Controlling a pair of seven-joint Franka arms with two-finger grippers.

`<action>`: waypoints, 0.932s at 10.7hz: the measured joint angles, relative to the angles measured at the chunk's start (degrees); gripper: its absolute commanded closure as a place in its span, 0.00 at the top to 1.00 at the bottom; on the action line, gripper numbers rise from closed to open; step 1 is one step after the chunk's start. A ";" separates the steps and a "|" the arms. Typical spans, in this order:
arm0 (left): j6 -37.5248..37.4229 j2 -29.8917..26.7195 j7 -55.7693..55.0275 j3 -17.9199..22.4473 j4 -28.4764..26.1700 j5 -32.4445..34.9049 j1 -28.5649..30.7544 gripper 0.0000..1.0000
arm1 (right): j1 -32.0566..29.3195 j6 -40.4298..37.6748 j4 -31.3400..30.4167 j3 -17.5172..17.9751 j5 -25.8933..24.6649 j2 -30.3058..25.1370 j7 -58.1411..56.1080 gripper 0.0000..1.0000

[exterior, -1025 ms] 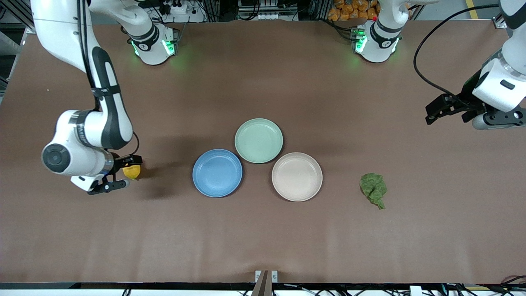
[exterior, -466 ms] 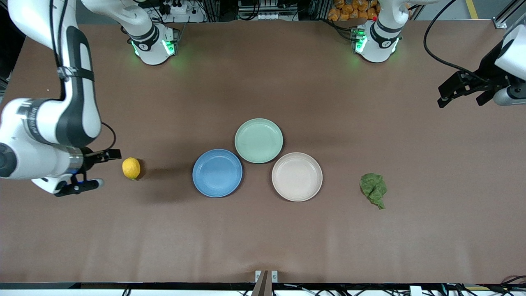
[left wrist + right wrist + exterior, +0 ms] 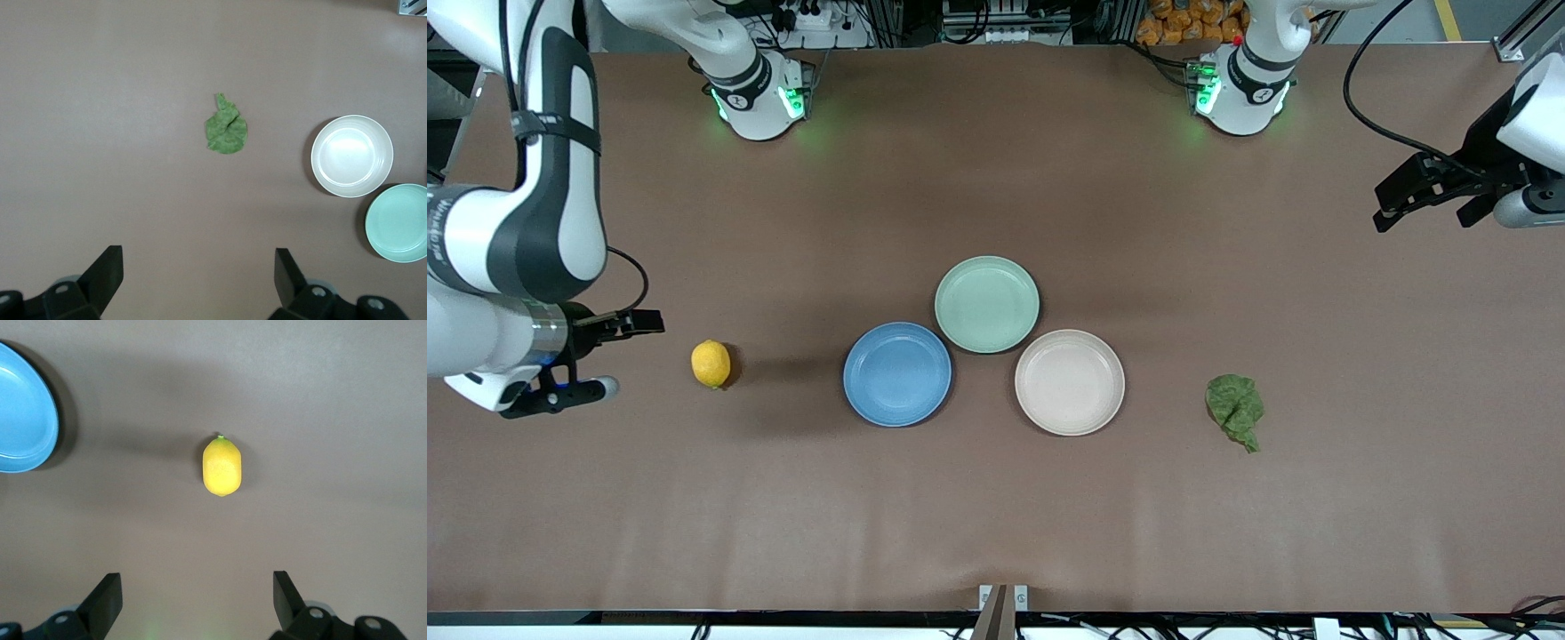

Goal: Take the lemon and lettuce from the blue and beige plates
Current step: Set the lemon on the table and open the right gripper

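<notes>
The yellow lemon point(image 3: 711, 364) lies on the bare table between the blue plate point(image 3: 897, 374) and the right arm's end; it also shows in the right wrist view point(image 3: 222, 465). My right gripper point(image 3: 627, 354) is open and empty, raised beside the lemon toward the right arm's end. The green lettuce leaf point(image 3: 1235, 409) lies on the table beside the beige plate point(image 3: 1070, 382), toward the left arm's end; it also shows in the left wrist view point(image 3: 226, 129). My left gripper point(image 3: 1421, 201) is open and empty, high over the left arm's end of the table. All three plates are empty.
An empty green plate point(image 3: 987, 304) touches the blue and beige plates, farther from the front camera than both. The blue plate's rim shows in the right wrist view point(image 3: 27, 420). The beige plate point(image 3: 351, 157) and green plate point(image 3: 400, 223) show in the left wrist view.
My right gripper rose away from the lemon and left it on the table. My left gripper rose and moved away from the lettuce, then held still.
</notes>
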 measured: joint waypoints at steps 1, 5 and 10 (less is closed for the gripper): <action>-0.05 0.00 0.00 0.00 0.00 0.00 0.00 1.00 | -0.01 -0.01 0.26 -0.11 0.00 -0.43 0.00 1.00; -0.15 0.02 0.00 0.00 -0.03 0.00 0.00 1.00 | -0.40 -0.15 2.11 -0.01 0.03 -3.34 0.01 1.00; -0.20 0.07 0.00 0.00 -0.07 0.00 0.00 1.00 | -6.60 0.05 -1.58 5.85 0.06 -10.27 0.00 1.00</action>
